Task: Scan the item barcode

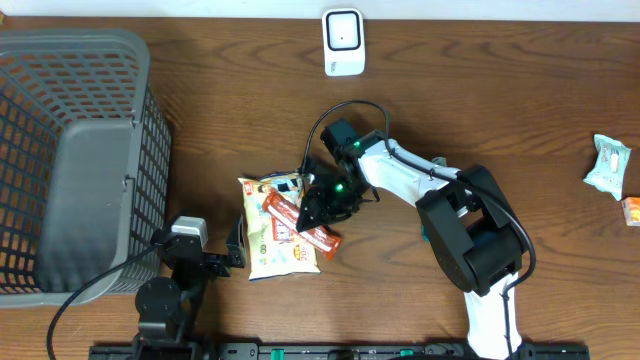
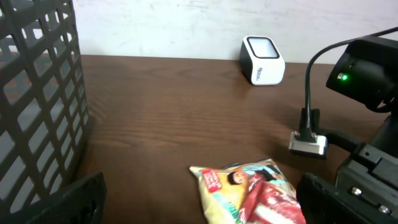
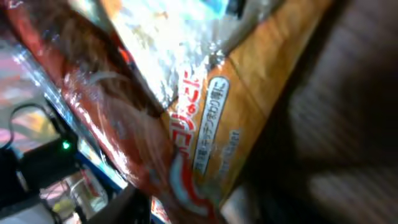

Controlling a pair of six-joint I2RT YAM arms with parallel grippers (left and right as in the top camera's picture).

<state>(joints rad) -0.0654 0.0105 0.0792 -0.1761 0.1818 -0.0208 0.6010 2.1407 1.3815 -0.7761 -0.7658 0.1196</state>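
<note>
A red snack packet [image 1: 300,222] lies across a yellow snack bag [image 1: 268,245] at the table's middle. My right gripper [image 1: 322,208] is down on the red packet's middle. In the right wrist view the red packet [image 3: 112,106] and an orange wrapper with printed text [image 3: 211,112] fill the blurred frame, and only one dark finger [image 3: 127,205] shows, so the jaw gap is unclear. The white barcode scanner [image 1: 342,42] stands at the far edge, well away from the packets. My left gripper [image 2: 202,208] is open just before the yellow bag [image 2: 227,186], holding nothing.
A big grey mesh basket [image 1: 70,160] takes up the left side. Two small packets [image 1: 607,165] lie near the right edge. The right arm's cable and body [image 2: 367,81] stand close on the right of the left wrist view, and the scanner [image 2: 262,59] is beyond.
</note>
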